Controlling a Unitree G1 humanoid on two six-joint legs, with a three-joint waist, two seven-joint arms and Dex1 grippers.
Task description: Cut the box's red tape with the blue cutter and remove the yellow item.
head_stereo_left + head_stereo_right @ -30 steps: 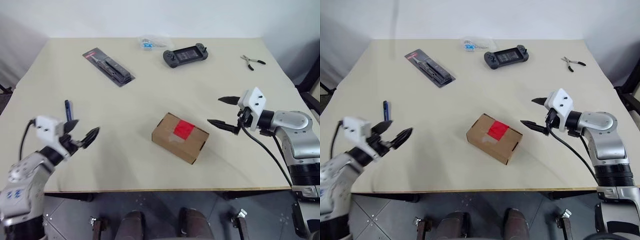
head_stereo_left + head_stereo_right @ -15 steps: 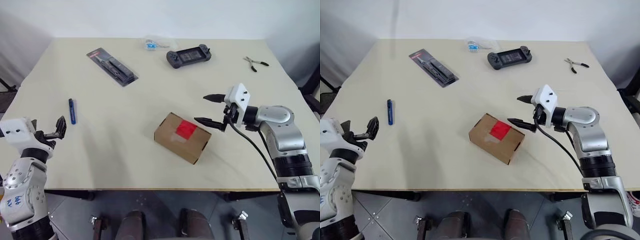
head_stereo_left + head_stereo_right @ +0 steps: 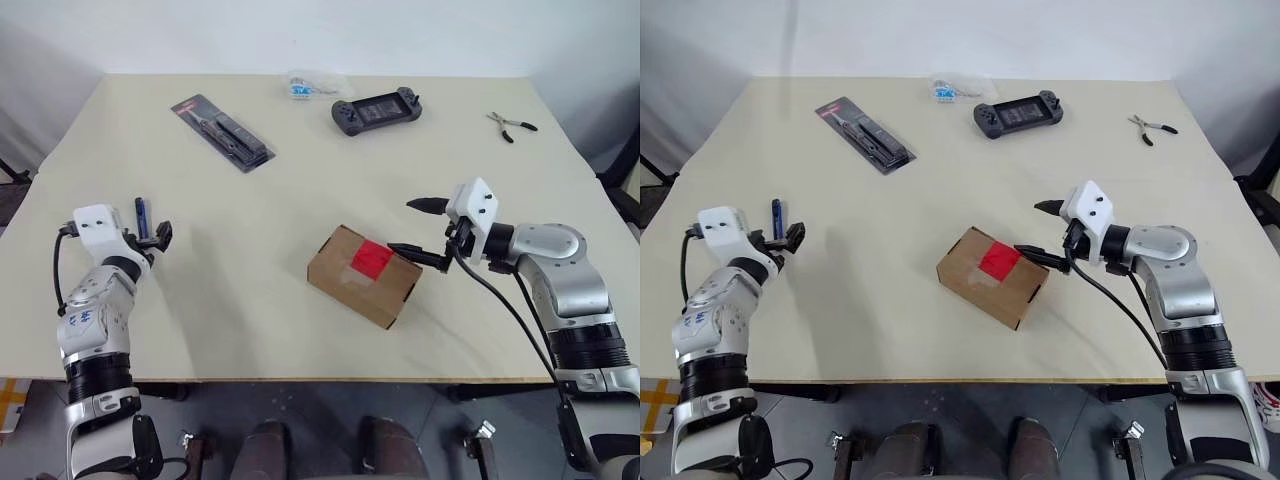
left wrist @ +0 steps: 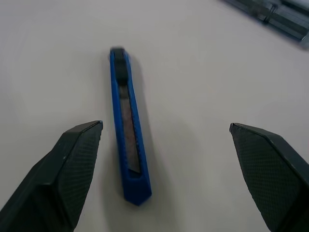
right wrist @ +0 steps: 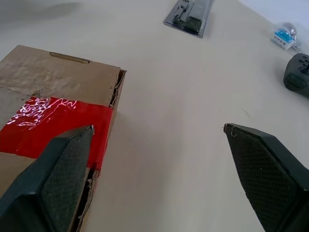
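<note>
- Lighting bright, even, diffuse; looks overhead.
- Shadows soft: faint one beside the box (image 3: 362, 275), another beside the blue cutter (image 4: 127, 125).
- Glare: white speckle on the red tape (image 5: 53, 123).
- Wrist views: near fingertips (image 4: 79, 159) slightly soft; far objects blurred.
- Head views sharp, no obvious edge distortion.

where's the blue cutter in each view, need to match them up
Left eye view: blue cutter at the table's left side, by the left gripper.
Right eye view: same spot.
Left wrist view: centre, lying between the open fingers.
Right wrist view: not in it.
Shared landmark: the packaged black tool, also at the left wrist view's corner.
</note>
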